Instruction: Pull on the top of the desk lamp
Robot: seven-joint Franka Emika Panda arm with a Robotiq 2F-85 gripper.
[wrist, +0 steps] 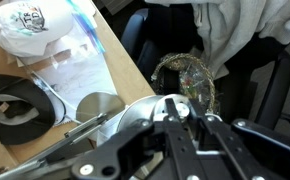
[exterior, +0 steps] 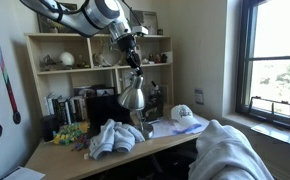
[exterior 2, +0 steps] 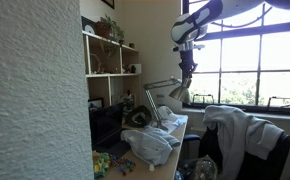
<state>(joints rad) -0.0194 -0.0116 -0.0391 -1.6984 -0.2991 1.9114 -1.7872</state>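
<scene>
The desk lamp (exterior: 135, 97) is shiny silver with a bell-shaped shade and stands on the wooden desk (exterior: 65, 155) in front of the black monitor (exterior: 99, 106). My gripper (exterior: 133, 66) comes down from above onto the top of the desk lamp (exterior: 135, 79). In the wrist view the two black fingers (wrist: 181, 112) sit close together around the small knob at the shade's narrow end (wrist: 176, 104), with the silver shade (wrist: 135, 118) below. In an exterior view the gripper (exterior 2: 188, 72) hangs over the top of the lamp's shade. The jaws look shut on the top.
A white cap (exterior: 183, 114) and papers lie on the desk beside the lamp. Grey clothes (exterior: 115, 138) are heaped at the desk front. A chair draped in white cloth (exterior: 230, 150) stands close by. Shelves (exterior: 55, 70) rise behind, and a window (exterior: 280, 60) is at the side.
</scene>
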